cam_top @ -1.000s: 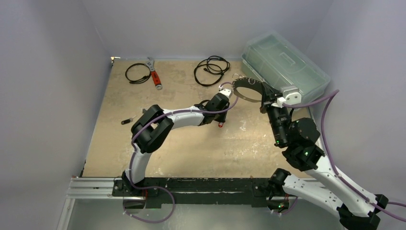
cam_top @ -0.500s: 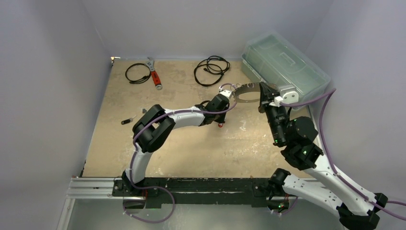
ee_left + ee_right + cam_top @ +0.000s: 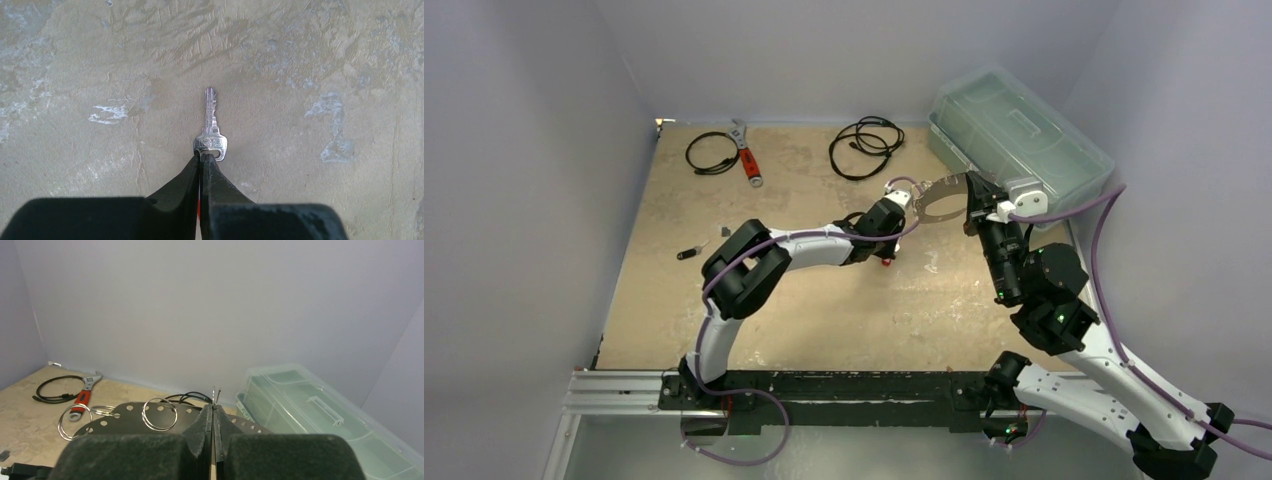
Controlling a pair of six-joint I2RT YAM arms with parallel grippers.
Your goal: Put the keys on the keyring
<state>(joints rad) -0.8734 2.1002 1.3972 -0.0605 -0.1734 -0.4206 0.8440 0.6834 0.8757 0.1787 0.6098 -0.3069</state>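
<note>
Keyring (image 3: 942, 184) has tilted flatter since a second ago, upper centre; my right gripper (image 3: 214, 409) pinches it, left gripper (image 3: 201, 158) clamps a key (image 3: 210, 125), still down at the table top.

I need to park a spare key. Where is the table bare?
Bare: the near strip in front of the arm bases, and the left patch between the wrench and the dark key. Crowded: the far right, where the right hand is at the keyring by the box; cables line the far edge.
</note>
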